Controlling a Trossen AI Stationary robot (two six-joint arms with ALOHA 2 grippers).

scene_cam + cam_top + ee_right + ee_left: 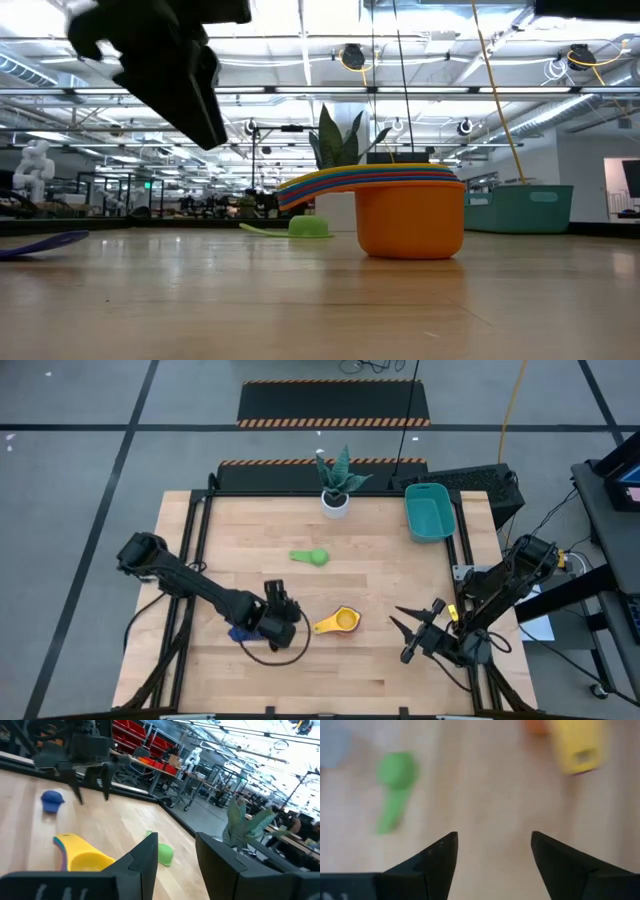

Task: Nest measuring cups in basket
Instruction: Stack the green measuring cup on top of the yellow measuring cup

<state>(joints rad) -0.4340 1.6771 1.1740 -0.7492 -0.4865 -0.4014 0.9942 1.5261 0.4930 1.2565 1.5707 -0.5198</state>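
A nested stack of measuring cups, yellow on top and orange outermost (341, 622) (410, 215) (80, 854), stands on the table near its front middle. A green cup (312, 557) (395, 782) lies alone toward the far side. A blue cup (240, 632) (51, 800) lies on the table beside my left gripper. The teal basket (428, 512) (520, 208) sits at the far right corner. My left gripper (282, 603) (492, 850) hovers open above the table, left of the stack, with nothing between its fingers. My right gripper (402, 632) (175, 855) is open, right of the stack.
A white pot with a plant (335, 485) (250, 820) stands at the far edge, left of the basket. Bare wood lies between the stack and the basket. A cable loops from the wrist of my left arm.
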